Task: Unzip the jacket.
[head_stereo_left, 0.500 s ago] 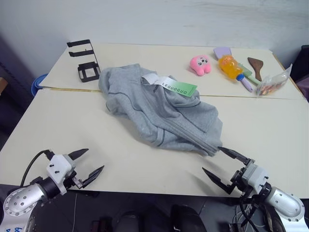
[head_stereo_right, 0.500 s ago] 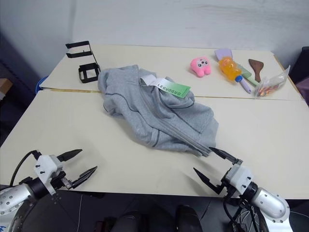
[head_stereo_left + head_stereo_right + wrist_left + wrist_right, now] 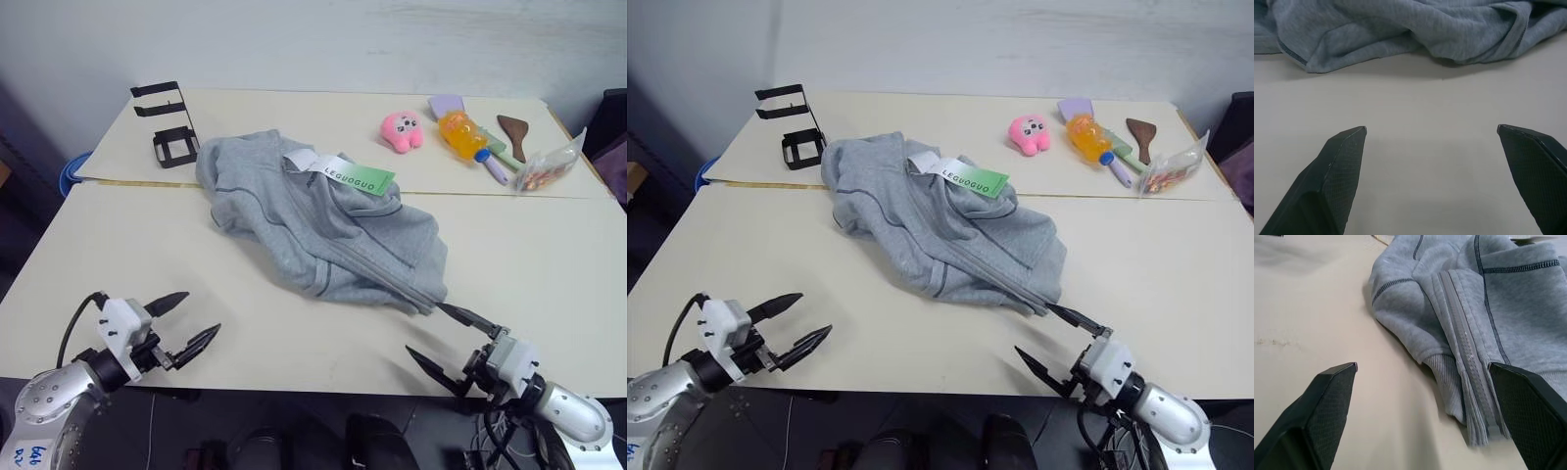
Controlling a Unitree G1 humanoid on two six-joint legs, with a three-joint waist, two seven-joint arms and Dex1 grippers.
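Lying crumpled on the counter (image 3: 147,255), the jacket (image 3: 323,230) stays zipped; your left end effector (image 3: 186,323) and right end effector (image 3: 453,343) both gape empty near the counter's front edge.

— Which colours do you see?
— The jacket (image 3: 323,230) is light grey with dark seams, its tag (image 3: 361,179) white and green. The table (image 3: 147,255) is cream.
— And behind?
— A pink toy (image 3: 403,129), an orange bottle (image 3: 464,135), a black rack (image 3: 168,122).

Both arms were silver-grey with white wrist blocks, black tapered textured fingers (image 3: 165,303), and black cabling.
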